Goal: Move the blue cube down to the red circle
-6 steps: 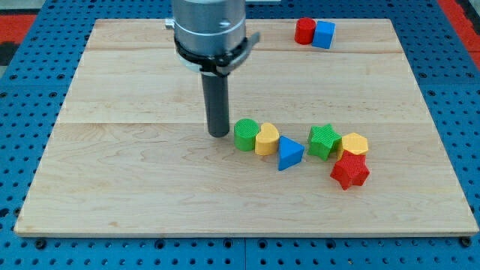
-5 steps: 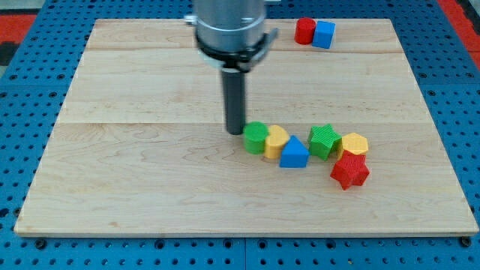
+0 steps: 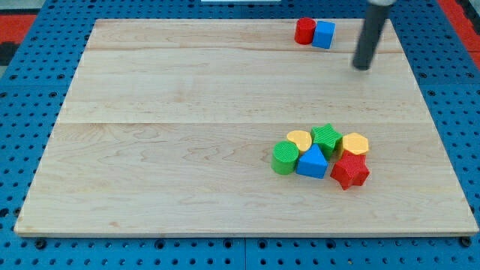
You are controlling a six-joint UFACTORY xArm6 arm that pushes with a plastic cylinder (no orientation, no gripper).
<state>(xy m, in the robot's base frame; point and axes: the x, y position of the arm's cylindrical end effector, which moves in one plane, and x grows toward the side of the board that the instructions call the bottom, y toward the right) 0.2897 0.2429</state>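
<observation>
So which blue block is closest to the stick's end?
The blue cube at the view's top, touching the red cylinder. My tip sits just right of it; the blue triangle lies far below in the cluster.

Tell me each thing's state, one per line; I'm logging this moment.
blue cube: touching the red circle, top right
red circle: upright, left of the cube
my tip: right of and below the cube, apart
lower cluster: six blocks bunched
</observation>
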